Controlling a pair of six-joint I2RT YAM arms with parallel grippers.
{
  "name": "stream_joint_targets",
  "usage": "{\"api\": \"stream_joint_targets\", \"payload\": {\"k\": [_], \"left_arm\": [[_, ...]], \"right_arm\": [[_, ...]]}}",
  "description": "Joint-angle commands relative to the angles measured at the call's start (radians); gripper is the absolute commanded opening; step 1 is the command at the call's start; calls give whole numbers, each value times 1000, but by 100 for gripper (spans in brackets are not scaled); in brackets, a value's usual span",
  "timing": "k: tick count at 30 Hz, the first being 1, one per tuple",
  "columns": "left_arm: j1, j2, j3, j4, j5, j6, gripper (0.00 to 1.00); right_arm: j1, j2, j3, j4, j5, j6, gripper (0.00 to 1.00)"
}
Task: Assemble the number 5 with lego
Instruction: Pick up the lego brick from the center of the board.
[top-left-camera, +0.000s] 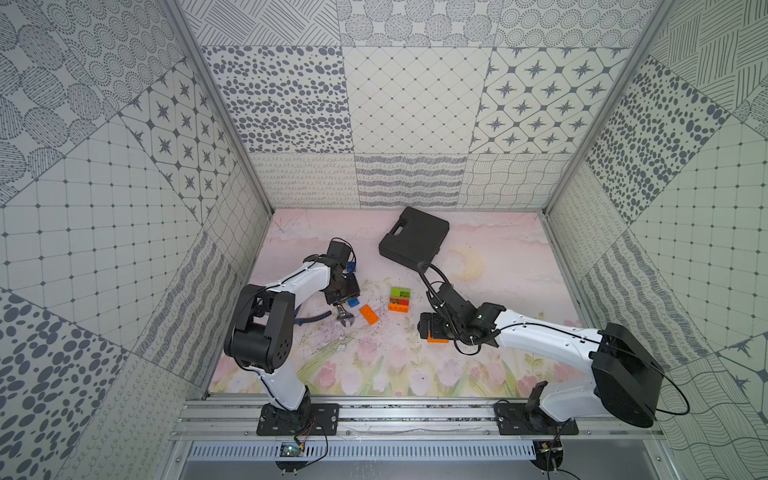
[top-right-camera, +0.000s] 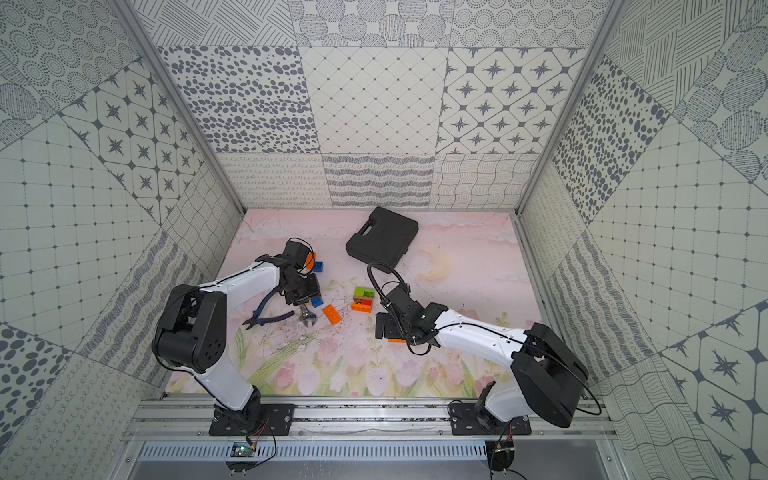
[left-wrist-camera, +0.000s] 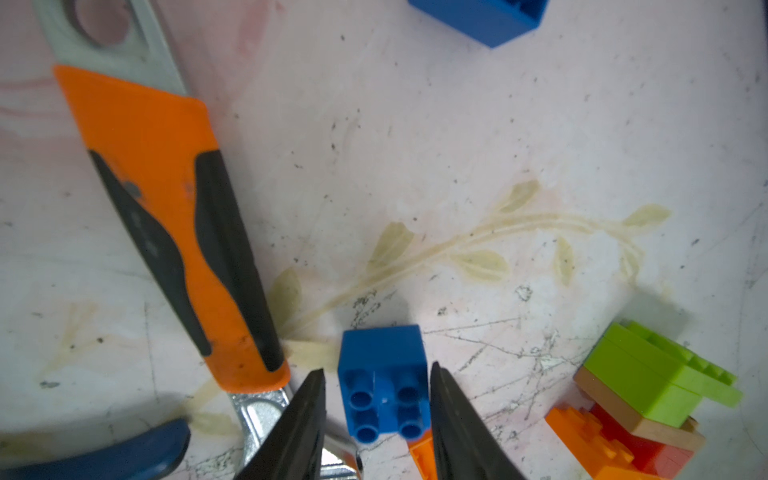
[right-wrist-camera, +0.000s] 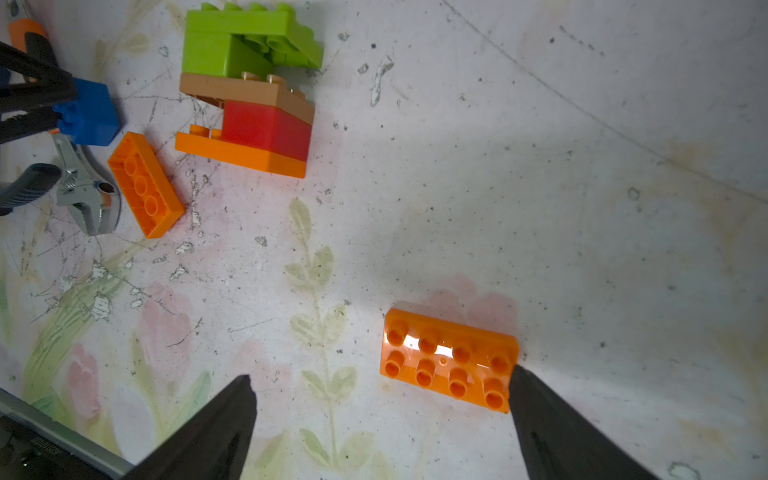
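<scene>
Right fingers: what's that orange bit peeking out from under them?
A long orange studded plastic brick, lying studs up between the open right fingers. In both top views the right arm covers all but its edge.

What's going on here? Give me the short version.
Two robot arms are building a 5 out of lego. The left claw closely straddles a small blue brick; whether it is actually squeezing it is not clear. The right claw is wide open at a long orange brick, with one fingertip at the brick's end. Between the arms sits the partial build: green, brown, red and orange layers joined together. A second orange brick lies loose beside it.
</scene>
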Motion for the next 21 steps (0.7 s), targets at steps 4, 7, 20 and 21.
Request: {"api": "stream_joint_targets", "payload": {"k": [4, 7, 20, 21], "left_arm": [[-9, 26, 17, -51, -4, 8, 48], [-21, 39, 26, -53, -1, 6, 47], [-61, -13, 16, -92, -120, -19, 40], [-62, -9, 20, -96, -118, -17, 43]], "right_arm": [[-4, 1, 21, 4, 7, 13, 99], [-4, -2, 21, 3, 5, 15, 99], [-3, -50, -13, -6, 32, 40, 99], [-4, -48, -13, -7, 30, 40, 99]]}}
